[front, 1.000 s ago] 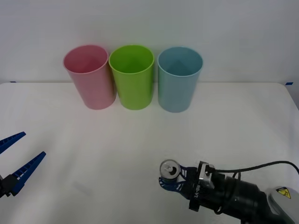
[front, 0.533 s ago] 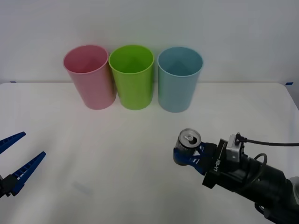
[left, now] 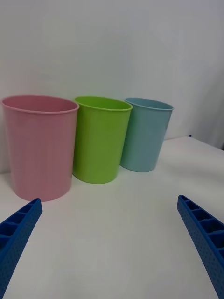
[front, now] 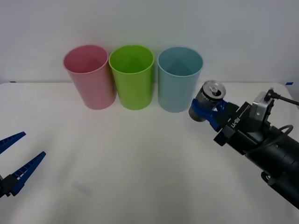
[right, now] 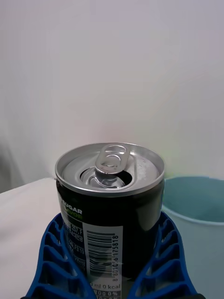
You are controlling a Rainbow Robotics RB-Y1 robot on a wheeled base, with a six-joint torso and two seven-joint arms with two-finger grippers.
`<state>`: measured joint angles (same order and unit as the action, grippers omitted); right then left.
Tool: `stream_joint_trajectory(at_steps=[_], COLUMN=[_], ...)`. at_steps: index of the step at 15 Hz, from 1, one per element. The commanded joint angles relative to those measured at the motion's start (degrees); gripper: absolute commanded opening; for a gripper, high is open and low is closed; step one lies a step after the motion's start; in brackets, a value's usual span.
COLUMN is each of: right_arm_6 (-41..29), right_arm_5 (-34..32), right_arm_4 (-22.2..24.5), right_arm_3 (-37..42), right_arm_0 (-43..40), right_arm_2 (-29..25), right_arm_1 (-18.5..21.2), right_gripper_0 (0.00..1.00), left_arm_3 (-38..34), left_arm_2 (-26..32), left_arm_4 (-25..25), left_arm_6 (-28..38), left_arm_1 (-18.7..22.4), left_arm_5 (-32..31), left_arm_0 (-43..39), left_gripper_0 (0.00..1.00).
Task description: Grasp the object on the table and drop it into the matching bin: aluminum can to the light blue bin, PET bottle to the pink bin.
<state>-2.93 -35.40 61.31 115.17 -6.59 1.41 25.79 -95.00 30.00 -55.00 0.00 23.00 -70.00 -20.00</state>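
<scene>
can held just short of the blue rim

our right gripper (front: 205,110) has its blue ribbed fingers (right: 51,261) closed around the lower body of the aluminum can (front: 207,100), which sits upright between them with its pull-tab top facing up. we hold it in the air, clear of the table (front: 140,163), just beside the light blue bin (front: 179,79) on that bin's right and near rim height. in the right wrist view the bin's rim (right: 196,198) shows behind and beside the can (right: 109,196), not beneath it.

our left gripper (front: 16,161) hangs parked at the near left edge of the table, fingers spread wide with nothing between them.

what could go wrong, as we judge it: letting go from here would drop the can outside the bin, since it is not yet over the opening. carrying it across too low could knock the rim and tip the bin, perhaps into the lime green cup (front: 132,77) just beside it. the grip sits low on the can, so a jolt might rock it.

the fingertips are covered by the can in the front view, and the wrist view crops the fingers, so we cannot judge how deep the grip goes. the pink bin (front: 89,77) stands at the far left of the row.
</scene>
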Motion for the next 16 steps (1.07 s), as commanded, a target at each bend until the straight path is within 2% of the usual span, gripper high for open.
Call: stream_joint_trajectory(at_steps=[1,10,16], right_arm_6=[-0.8,-2.8,-4.2], right_arm_5=[2.0,2.2,2.2], right_arm_4=[0.0,2.2,8.7], right_arm_3=[-0.5,-13.7,-26.1], right_arm_0=[2.5,17.0,28.5], right_arm_2=[-1.6,-1.7,-1.6], right_arm_1=[0.7,1.4,-2.9], right_gripper_0=[0.00,0.00,0.00], left_arm_3=[0.0,0.0,0.0], left_arm_2=[0.0,0.0,0.0], left_arm_4=[0.0,0.0,0.0], left_arm_6=[0.0,0.0,0.0], left_arm_1=[0.0,0.0,0.0], left_arm_5=[0.0,0.0,0.0], left_arm_0=[0.0,0.0,0.0], left_gripper_0=[1.00,1.00,1.00])
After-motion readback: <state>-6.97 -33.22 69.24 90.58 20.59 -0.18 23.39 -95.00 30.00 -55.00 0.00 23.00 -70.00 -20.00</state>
